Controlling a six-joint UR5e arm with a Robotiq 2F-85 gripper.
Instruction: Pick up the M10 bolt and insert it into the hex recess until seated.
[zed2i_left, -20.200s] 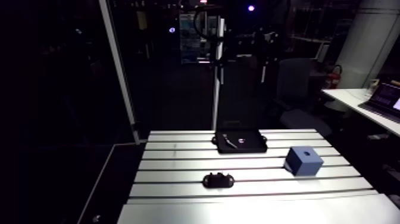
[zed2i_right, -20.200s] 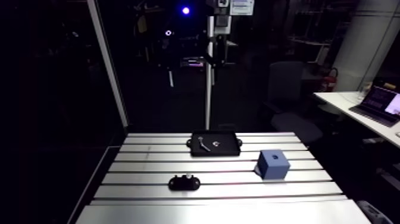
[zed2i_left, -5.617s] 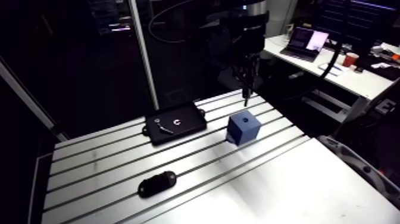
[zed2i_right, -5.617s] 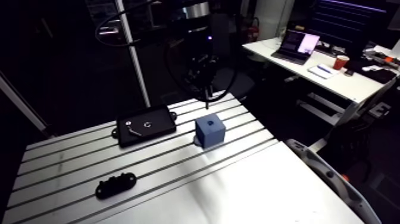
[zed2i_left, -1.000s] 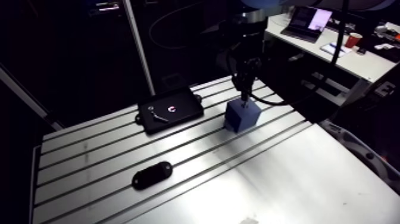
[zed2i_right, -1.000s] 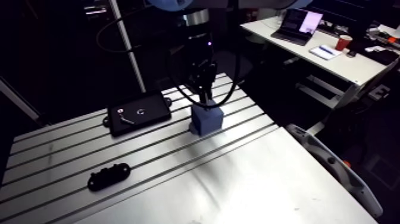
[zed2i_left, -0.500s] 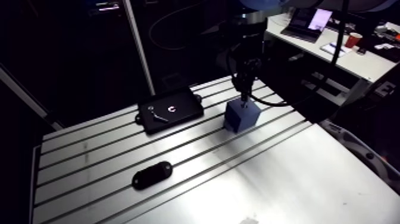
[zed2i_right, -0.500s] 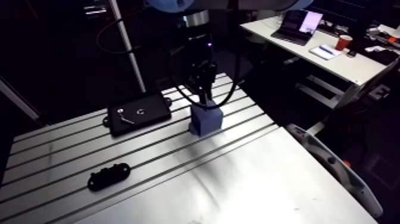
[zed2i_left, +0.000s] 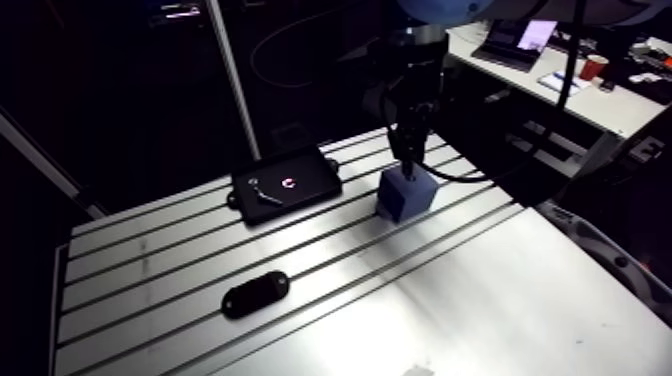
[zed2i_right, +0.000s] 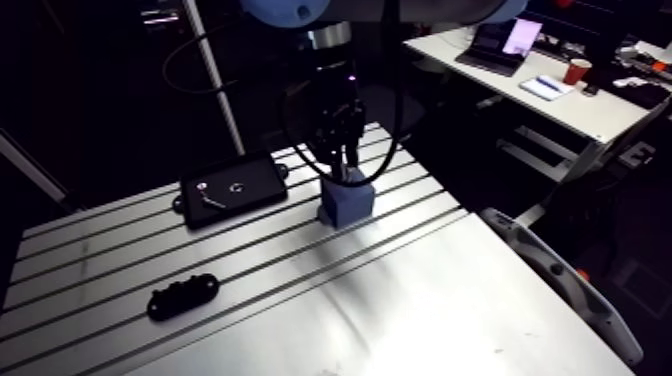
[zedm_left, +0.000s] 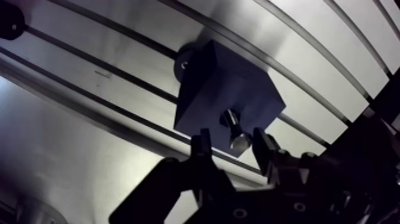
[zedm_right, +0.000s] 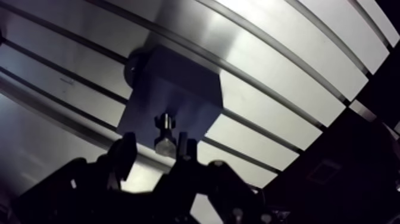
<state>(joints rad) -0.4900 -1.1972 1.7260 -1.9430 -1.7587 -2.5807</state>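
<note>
No legible text or markings anywhere

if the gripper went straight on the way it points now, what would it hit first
Likely the bolt head, standing between the open fingers of the gripper, then the top of the blue block under them; depth here is unclear.
</note>
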